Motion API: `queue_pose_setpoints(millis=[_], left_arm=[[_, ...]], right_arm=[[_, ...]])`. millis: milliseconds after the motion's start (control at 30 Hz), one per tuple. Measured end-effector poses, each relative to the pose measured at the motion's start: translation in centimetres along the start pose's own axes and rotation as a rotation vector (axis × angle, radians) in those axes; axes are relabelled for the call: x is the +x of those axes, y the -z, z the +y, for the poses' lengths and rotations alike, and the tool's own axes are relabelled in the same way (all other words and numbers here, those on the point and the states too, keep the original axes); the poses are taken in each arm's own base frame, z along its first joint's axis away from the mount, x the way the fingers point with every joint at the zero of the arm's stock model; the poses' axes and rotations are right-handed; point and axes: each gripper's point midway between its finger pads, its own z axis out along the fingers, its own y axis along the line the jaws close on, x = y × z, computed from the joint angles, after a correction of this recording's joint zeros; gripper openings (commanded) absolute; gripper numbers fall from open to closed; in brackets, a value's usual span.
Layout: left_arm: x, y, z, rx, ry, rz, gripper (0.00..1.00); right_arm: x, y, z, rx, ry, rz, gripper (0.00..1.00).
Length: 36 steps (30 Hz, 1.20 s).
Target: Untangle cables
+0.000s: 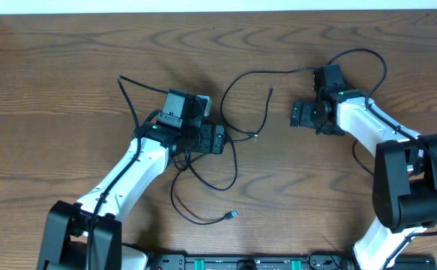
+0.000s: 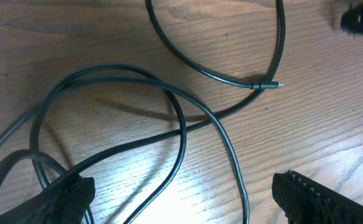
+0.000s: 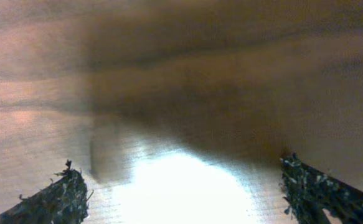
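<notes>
1. Overhead: a wooden table (image 1: 53,75) carries black cables (image 1: 236,169) tangled near its centre. Their loops spread around the left gripper (image 1: 222,139), and one strand arcs toward the far edge. A plug end (image 1: 233,215) lies toward the near edge. The right gripper (image 1: 296,114) sits right of centre, just beside a loose cable tip and apart from it.
2. Left wrist: the left gripper (image 2: 187,208) has its jaws spread wide, with nothing clamped. Several cable (image 2: 184,124) strands cross one another on the wood between and beyond the fingers. One small metal-tipped plug (image 2: 271,85) rests against a curving strand.
3. Right wrist: the right gripper (image 3: 190,199) also has its jaws wide apart and holds nothing. Between the fingers is only blurred table surface (image 3: 181,74), under shadow and glare.
</notes>
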Motion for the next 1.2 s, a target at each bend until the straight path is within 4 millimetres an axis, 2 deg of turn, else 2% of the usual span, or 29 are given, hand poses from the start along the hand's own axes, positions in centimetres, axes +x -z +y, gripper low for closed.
queue_pose_setpoints(millis=[133, 333, 433, 467, 533, 700, 1067, 1100, 1133, 1167, 1200], left_arm=[[0.0, 0.0, 0.0, 0.000, 0.000, 0.000, 0.98], [0.0, 0.0, 0.0, 0.000, 0.000, 0.000, 0.98], [0.0, 0.0, 0.0, 0.000, 0.000, 0.000, 0.98], [0.0, 0.0, 0.0, 0.000, 0.000, 0.000, 0.98], [0.0, 0.0, 0.0, 0.000, 0.000, 0.000, 0.98], [0.0, 0.0, 0.0, 0.000, 0.000, 0.000, 0.98], [0.0, 0.0, 0.0, 0.000, 0.000, 0.000, 0.98], [0.0, 0.0, 0.0, 0.000, 0.000, 0.000, 0.98], [0.0, 0.0, 0.0, 0.000, 0.000, 0.000, 0.98], [0.0, 0.0, 0.0, 0.000, 0.000, 0.000, 0.98], [0.0, 0.0, 0.0, 0.000, 0.000, 0.000, 0.98]], right_arm=[[0.8, 1.5, -1.9, 0.076, -0.026, 0.103, 0.99], [0.1, 7.1, -6.8, 0.223, -0.148, 0.137, 0.99], [0.0, 8.6, -9.0, 0.252, -0.215, 0.116, 0.99], [-0.1, 8.5, -9.8, 0.257, -0.241, 0.102, 0.99], [0.5, 7.1, -11.1, 0.263, -0.279, 0.101, 0.99], [5.5, 2.6, -11.8, 0.256, -0.285, 0.188, 0.99], [5.0, 1.4, -10.0, 0.159, -0.280, 0.128, 0.99], [5.0, 1.3, -9.7, 0.144, -0.274, 0.129, 0.97], [5.0, 1.3, -9.5, 0.137, -0.267, 0.127, 0.84], [4.8, 1.2, -9.1, 0.129, -0.248, 0.120, 0.68], [4.7, 1.2, -8.8, 0.124, -0.236, 0.109, 0.45]])
